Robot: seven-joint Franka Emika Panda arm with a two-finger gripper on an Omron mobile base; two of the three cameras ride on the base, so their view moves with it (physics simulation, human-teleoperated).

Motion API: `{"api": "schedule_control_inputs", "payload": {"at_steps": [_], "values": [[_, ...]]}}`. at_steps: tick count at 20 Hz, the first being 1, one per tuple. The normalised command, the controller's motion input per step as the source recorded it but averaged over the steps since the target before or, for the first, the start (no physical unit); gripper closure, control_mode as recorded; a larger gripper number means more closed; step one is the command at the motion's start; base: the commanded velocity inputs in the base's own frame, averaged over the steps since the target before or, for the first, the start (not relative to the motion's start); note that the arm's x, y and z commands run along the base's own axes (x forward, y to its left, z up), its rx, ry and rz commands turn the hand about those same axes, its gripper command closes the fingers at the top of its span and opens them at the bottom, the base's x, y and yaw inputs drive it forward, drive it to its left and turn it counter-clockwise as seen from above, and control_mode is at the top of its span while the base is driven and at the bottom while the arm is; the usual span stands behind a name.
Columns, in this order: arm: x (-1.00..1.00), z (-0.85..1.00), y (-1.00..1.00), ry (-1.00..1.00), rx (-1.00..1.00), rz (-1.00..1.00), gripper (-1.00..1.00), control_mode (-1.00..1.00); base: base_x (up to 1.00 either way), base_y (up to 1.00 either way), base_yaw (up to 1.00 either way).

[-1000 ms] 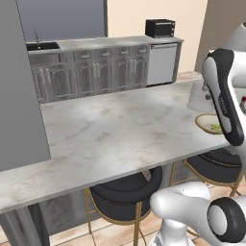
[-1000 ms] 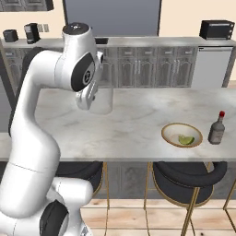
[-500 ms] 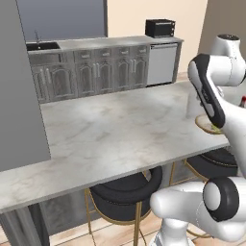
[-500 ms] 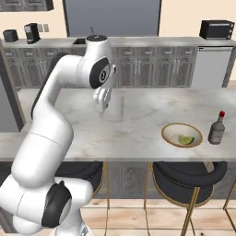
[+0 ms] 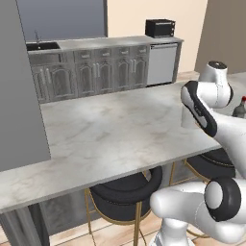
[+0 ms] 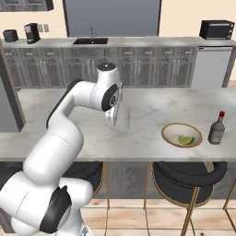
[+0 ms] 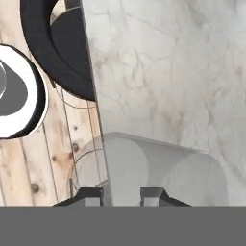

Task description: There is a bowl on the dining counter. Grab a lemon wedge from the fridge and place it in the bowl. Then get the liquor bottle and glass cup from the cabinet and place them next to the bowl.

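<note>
Here my gripper (image 7: pixel 122 193) is clamped on the glass cup (image 7: pixel 144 168), its two dark fingertips (image 7: pixel 89 194) standing close together against the clear rim. In the hand view the cup lies faint and see-through just beyond them, over the edge of the dining counter (image 7: pixel 182 72), with wood floor and a round black stool (image 7: pixel 57 48) off to one side below it.

From the right base view I hold the cup (image 6: pixel 123 119) low above the marble, beside my hand (image 6: pixel 113 116), near the front half of the counter (image 6: pixel 152 103). Whether the glass touches the top or hangs just clear of it, I cannot tell. To my right on the same top sits the bowl (image 6: pixel 181 135) with the lemon wedge (image 6: pixel 186 139) lying inside it. Just beside the bowl, further right, the liquor bottle (image 6: pixel 216 128) stands upright with its red cap. The cup is well apart from both.

In the left base view my forearm crosses the right end of the counter (image 5: pixel 110 129), and the cup (image 5: pixel 188 116) shows as a pale smudge by it. Behind the counter runs a row of grey cabinets (image 6: pixel 138 67) with a sink (image 6: pixel 91 41), and a dark toaster oven (image 6: pixel 216 29) sits at its far right.
</note>
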Motion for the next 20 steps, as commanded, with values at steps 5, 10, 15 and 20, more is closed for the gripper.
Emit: {"api": "schedule_control_inputs", "payload": {"at_steps": [5,10,15,20], "values": [[0.47,-0.74,-0.21,-0.15,0.0,0.06,1.0,-1.0,0.0,0.0,0.0],[0.57,-0.25,-0.25,0.02,0.0,0.04,1.0,-1.0,0.0,0.0,0.0],[0.61,-0.23,-0.28,0.05,0.0,0.05,1.0,-1.0,0.0,0.0,0.0],[0.52,-0.39,-0.38,0.0,0.0,0.09,1.0,-1.0,0.0,0.0,0.0]]}}
